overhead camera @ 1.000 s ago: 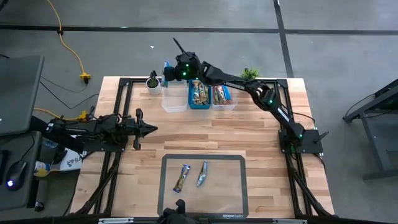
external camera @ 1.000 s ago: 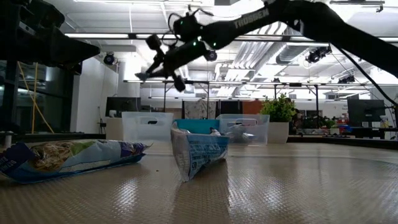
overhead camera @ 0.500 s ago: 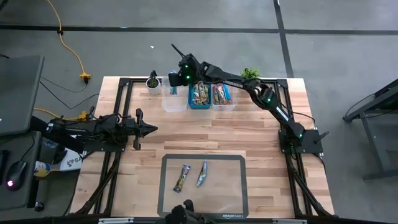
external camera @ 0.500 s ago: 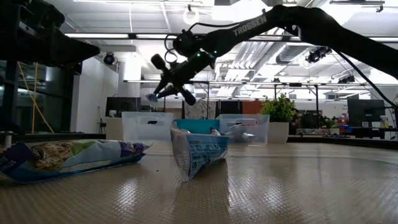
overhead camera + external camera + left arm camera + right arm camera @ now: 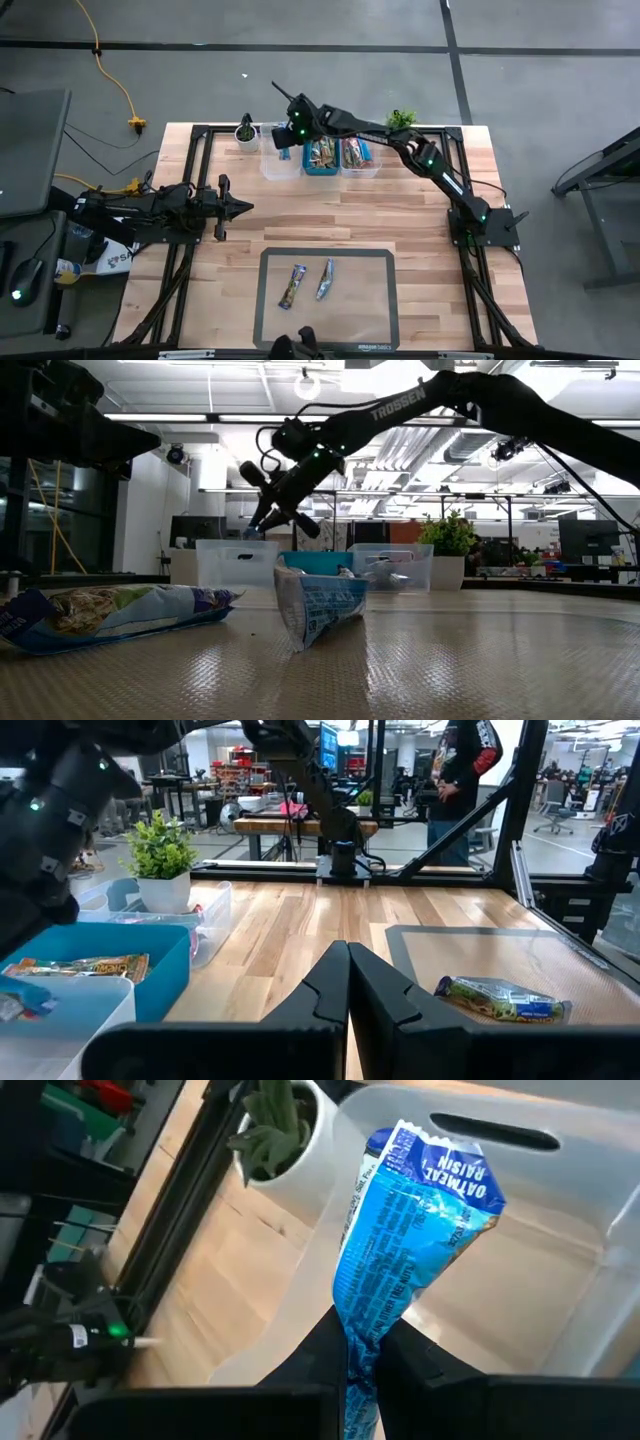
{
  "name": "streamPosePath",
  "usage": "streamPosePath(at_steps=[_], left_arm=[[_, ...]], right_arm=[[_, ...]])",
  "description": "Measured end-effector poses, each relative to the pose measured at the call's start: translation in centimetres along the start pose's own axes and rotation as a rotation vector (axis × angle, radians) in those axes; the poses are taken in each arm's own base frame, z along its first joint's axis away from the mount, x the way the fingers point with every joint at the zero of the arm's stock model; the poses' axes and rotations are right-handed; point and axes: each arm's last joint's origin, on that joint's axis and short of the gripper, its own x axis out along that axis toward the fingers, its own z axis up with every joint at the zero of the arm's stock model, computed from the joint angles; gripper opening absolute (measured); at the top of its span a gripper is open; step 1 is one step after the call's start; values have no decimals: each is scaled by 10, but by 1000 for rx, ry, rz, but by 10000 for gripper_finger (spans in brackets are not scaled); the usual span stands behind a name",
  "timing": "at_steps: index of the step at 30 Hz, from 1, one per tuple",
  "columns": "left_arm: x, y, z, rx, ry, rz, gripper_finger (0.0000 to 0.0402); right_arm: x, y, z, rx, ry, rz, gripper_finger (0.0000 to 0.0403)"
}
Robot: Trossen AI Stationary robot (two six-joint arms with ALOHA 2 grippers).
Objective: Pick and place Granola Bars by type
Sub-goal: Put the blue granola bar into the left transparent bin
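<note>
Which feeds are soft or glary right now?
Low view: the two wrapped granola bars up close look soft, ceiling lights glare. Right wrist view: the blue Oatmeal Raisin bar in the right tool is sharp, label readable.

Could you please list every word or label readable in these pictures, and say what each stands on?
"OATMEAL RAISIN": on the blue granola bar wrapper pinched in the right hand, over the clear bin.
"TROSSEN": on the right arm, low view.
Print on the two bars on the mat is too small to read.
</note>
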Motion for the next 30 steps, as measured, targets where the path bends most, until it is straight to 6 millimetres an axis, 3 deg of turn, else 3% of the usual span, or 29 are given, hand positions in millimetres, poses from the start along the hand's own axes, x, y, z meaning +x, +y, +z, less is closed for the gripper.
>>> streamPosePath(at_steps=[9, 19, 30], left_arm=[[0, 0, 0, 0, 0, 0, 1], [0, 0, 0, 0, -1, 0, 1], [0, 0, 0, 0, 0, 1, 1]], right_arm=[[25, -13, -18, 61, 64, -44, 23], [26, -15, -18, 81, 49, -67, 24], [26, -14, -19, 82, 62, -52, 55]])
